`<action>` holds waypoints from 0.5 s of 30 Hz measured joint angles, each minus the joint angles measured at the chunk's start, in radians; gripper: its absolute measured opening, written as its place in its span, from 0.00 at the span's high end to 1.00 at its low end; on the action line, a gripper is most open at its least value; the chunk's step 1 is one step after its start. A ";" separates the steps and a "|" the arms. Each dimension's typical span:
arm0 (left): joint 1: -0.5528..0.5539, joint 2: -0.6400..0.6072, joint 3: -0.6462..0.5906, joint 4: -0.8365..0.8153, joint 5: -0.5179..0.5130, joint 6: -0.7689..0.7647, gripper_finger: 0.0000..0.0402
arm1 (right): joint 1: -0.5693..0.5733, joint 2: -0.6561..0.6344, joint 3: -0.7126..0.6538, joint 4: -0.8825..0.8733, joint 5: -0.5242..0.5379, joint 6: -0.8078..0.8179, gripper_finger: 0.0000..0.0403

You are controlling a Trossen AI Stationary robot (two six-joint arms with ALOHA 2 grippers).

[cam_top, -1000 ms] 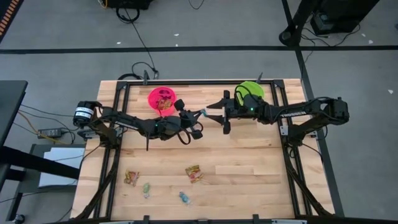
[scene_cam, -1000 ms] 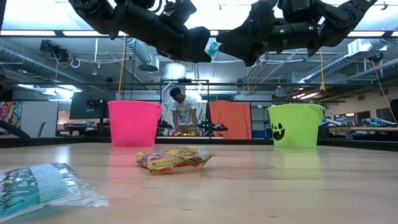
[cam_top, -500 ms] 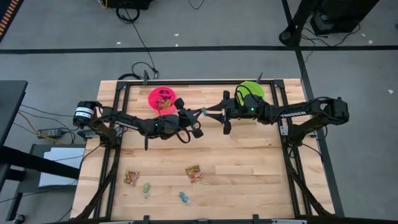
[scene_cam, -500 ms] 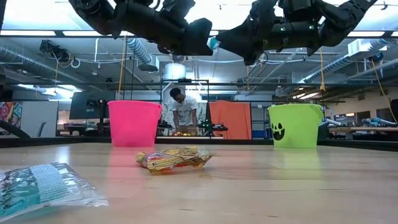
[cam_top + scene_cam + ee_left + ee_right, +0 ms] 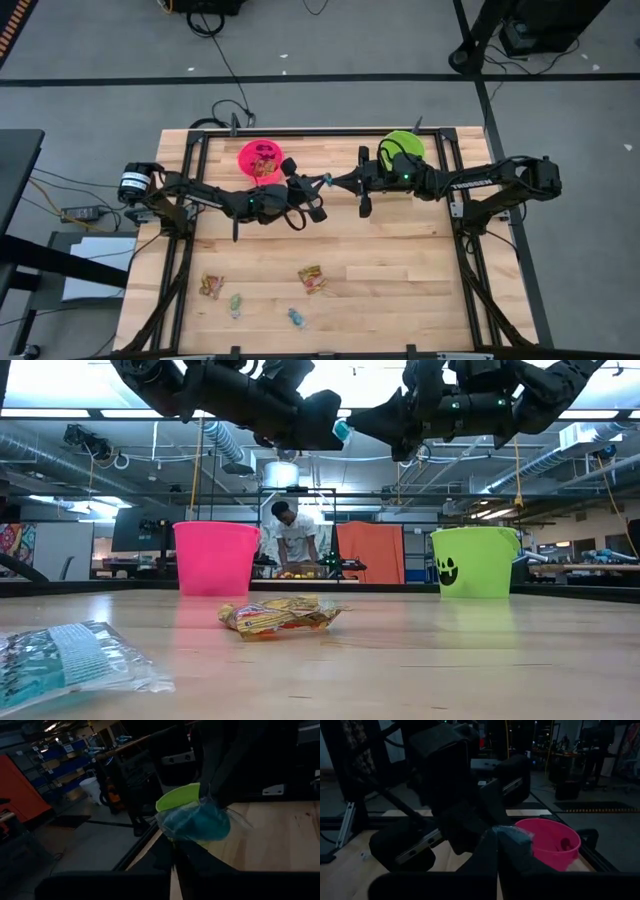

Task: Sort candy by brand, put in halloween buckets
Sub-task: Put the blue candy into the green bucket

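Handover: my left gripper (image 5: 322,183) and right gripper (image 5: 338,181) both pinch one teal candy (image 5: 342,430), mid-air near the far edge.
Done: orange packets lie in the pink bucket (image 5: 243,150).
Left: four candies near the front edge.

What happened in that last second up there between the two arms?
The right gripper, already beside the left gripper, closed its open fingers on the candy high between the pink bucket and the green bucket. Both now pinch the teal candy, which the left one was already carrying: a handover, not yet released. The buckets and the loose sweets on the table stayed put.
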 joint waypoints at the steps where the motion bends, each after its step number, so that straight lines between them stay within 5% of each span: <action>1: 0.000 0.000 0.000 0.000 0.000 0.000 0.94 | 0.000 0.000 0.000 0.000 0.000 0.000 0.99; 7: 0.000 0.000 0.000 -0.012 -0.001 0.000 0.87 | 0.000 0.001 0.000 -0.002 0.007 -0.003 0.99; 15: -0.001 0.000 0.000 -0.067 0.000 -0.006 0.66 | -0.001 0.002 0.000 -0.006 0.028 -0.012 1.00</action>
